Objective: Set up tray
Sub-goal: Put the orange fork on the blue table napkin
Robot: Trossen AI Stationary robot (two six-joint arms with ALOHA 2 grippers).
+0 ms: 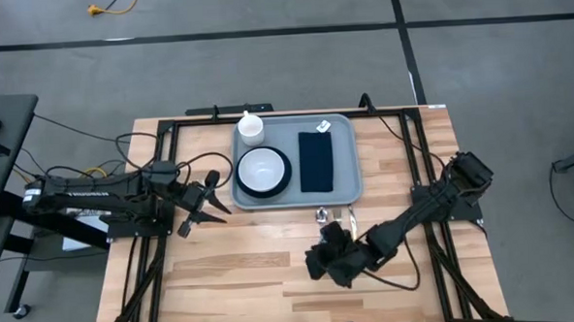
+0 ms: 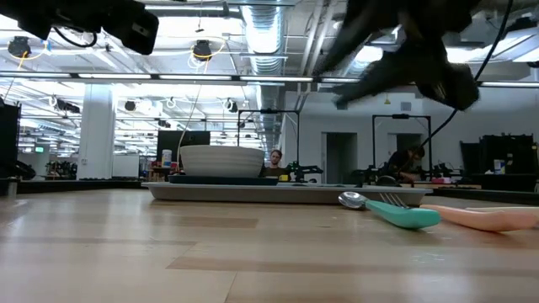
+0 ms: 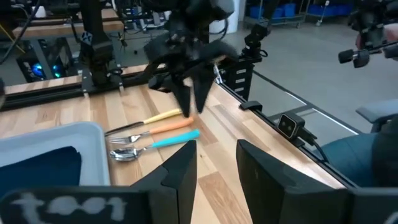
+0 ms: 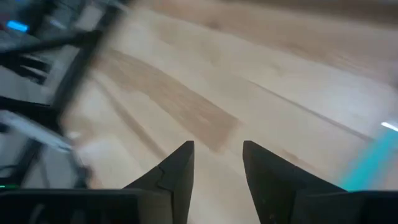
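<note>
Toward the far middle of the wooden worktop [image 1: 224,271] lies the large light blue-grey plastic tray [image 1: 345,156]; beside its near edge, the right end effector [image 1: 322,261] hovers spread, empty; the left end effector [image 1: 211,198] waits spread beside the tray.

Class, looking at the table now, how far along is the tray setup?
Done: the tray holds a bowl on a plate, a napkin and a cup. In hand: nothing; the right gripper hovers open near the cutlery. Left: the cutlery lies on the table beside the tray. The left gripper waits open.
</note>
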